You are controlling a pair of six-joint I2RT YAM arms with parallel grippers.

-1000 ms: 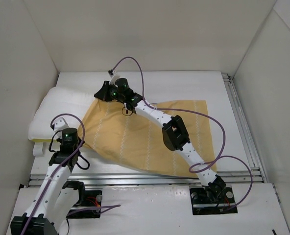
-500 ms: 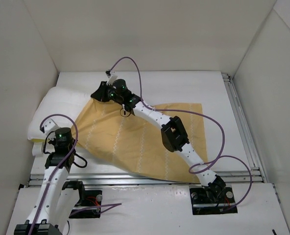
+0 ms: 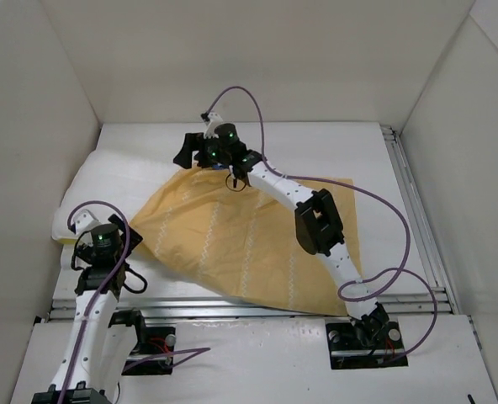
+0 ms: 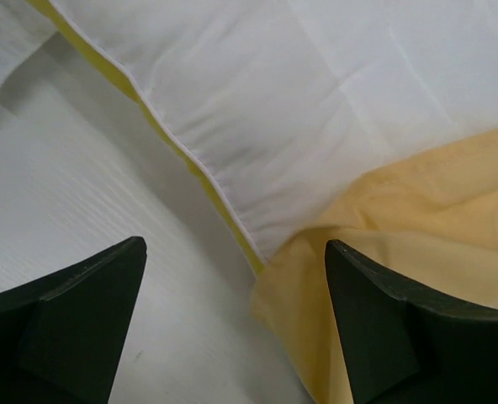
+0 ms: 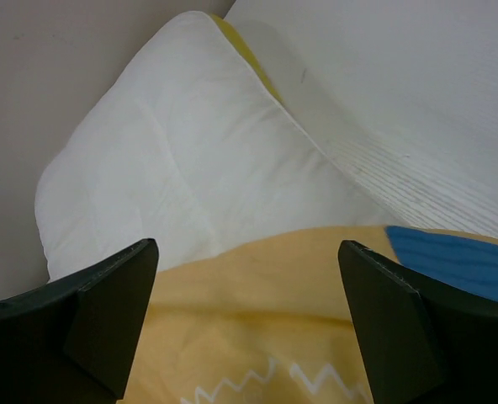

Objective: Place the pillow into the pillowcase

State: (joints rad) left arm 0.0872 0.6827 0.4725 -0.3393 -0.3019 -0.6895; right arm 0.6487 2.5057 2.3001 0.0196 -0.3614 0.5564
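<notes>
Counter (image 3: 316,151): white and walled on three sides; carries both cloth things, pushed toward its left half, within reach of both arms.

Pillowcase (image 3: 241,240): lies flat with the white-zigzagged yellow-orange face up, spread from the middle of the counter toward the near right. Its far-left edge is draped over the pillow, presumably so the mouth meets the pillow's end.

Pillow (image 3: 106,181): the task's thing, at the far left against the side wall. White quilted part is bare on the left, while the right end is covered by the pillowcase. Cannot tell whether that end is inside the mouth or only under the cloth; judged mostly outside, so most of the stuffing is left to do.

Right pincer (image 5: 247,248): spread wide and holding nothing. Reaches across the pillowcase to its far-left edge and hangs just above the line where yellow cloth meets white pillow, probably lined up to take that hem.

Left pincer (image 4: 235,244): also spread wide and empty. Hangs over the near-left side where the pillowcase's corner meets the pillow, placed to pinch either one.

Piping (image 4: 148,118): yellow seam along the pillow's edge, running toward the pillowcase's corner.

Blue strip (image 5: 451,252): a sliver of the other face peeking at the hem, which hints at the opening there.
</notes>
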